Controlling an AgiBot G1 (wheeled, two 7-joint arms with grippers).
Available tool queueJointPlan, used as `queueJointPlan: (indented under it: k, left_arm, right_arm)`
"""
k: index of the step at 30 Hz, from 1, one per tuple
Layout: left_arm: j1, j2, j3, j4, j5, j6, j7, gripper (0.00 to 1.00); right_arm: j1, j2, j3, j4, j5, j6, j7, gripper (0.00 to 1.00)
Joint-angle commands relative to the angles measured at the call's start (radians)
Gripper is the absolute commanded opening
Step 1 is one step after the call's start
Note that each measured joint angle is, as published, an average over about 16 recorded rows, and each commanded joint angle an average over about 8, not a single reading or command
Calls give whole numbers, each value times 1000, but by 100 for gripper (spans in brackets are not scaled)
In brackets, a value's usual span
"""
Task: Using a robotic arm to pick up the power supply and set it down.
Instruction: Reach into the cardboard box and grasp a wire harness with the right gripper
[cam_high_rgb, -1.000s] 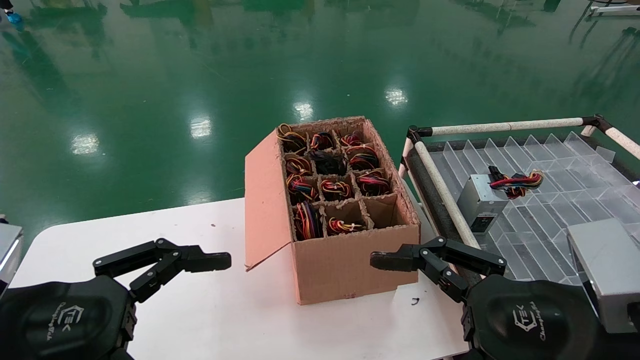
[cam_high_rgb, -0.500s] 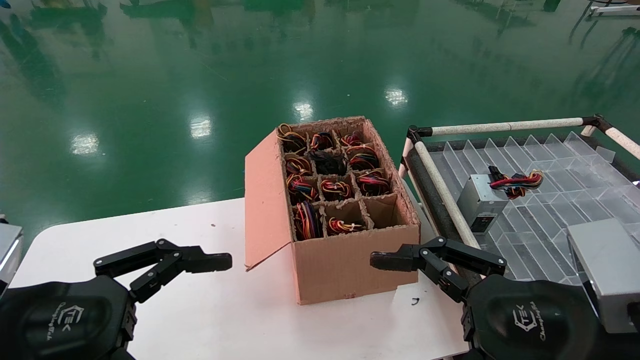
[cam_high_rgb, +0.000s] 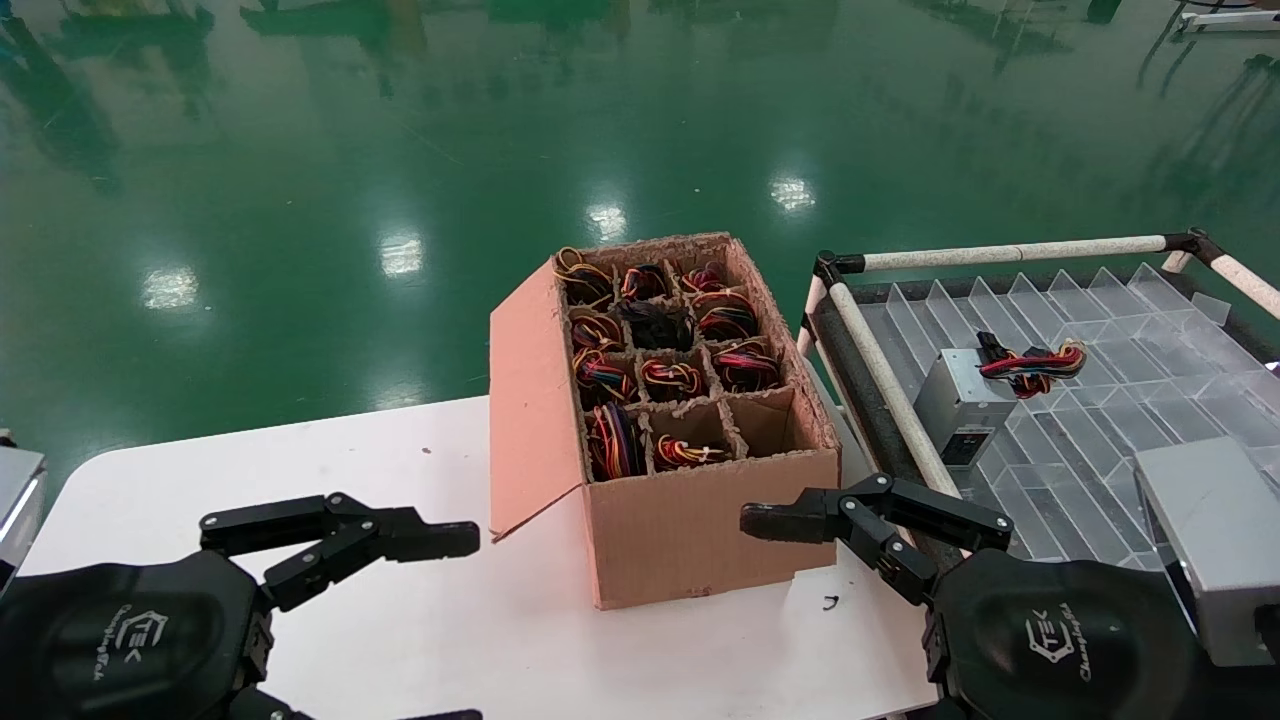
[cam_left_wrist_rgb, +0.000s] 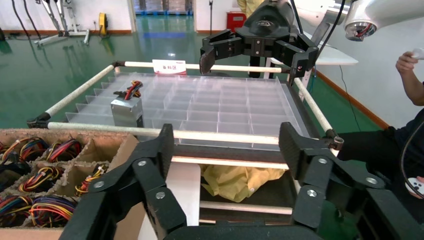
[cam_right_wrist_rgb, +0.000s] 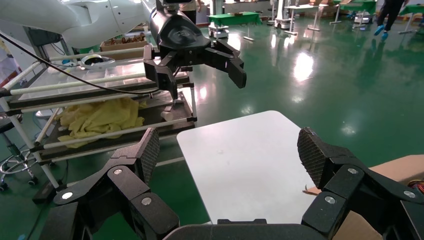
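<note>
Power supplies sit packed in the compartments of an open cardboard box, showing only as loose coils of red, yellow and black wire; their metal bodies are hidden below the dividers. None is in my claws yet, so I judge the next pick to be at its very start: reaching in, gripping, lifting and setting down all remain.

The left claw hangs low over the white table, just short of the box's open flap, its fingers spread apart and holding nothing. The right claw hovers close against the near right corner of the box, also spread wide and empty. From either claw the wire coils lie ahead and higher, over the box wall.

Beyond the right claw, on its outer side, stands a rack framed by pale tubes with a clear plastic divider tray. One silver box with a tied wire bundle already rests in that tray, which looks like the likely place for setting down. A larger grey metal block sits just beside the right wrist.

The cardboard dividers and box walls are the main hindrance: a claw must come down from above into a narrow cell, and loose wires may snag on neighbours or the rim.
</note>
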Motion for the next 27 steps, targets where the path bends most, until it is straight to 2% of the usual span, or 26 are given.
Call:
queueJointPlan:
  k: [1, 12, 20, 27]
  left_arm:
    - [0, 0, 0, 0, 0, 0, 0, 0]
    - [0, 0, 0, 0, 0, 0, 0, 0]
    - [-1, 0, 1, 1, 0, 0, 0, 0]
    - [-1, 0, 1, 1, 0, 0, 1, 0]
  right_arm:
    - [0, 0, 0, 0, 0, 0, 0, 100]
    - [13, 12, 2, -48, -31, 22, -10, 100]
    - [73, 4, -13, -189, -114, 42, -52, 100]
    - [166, -34, -50, -333, -229, 65, -119, 100]
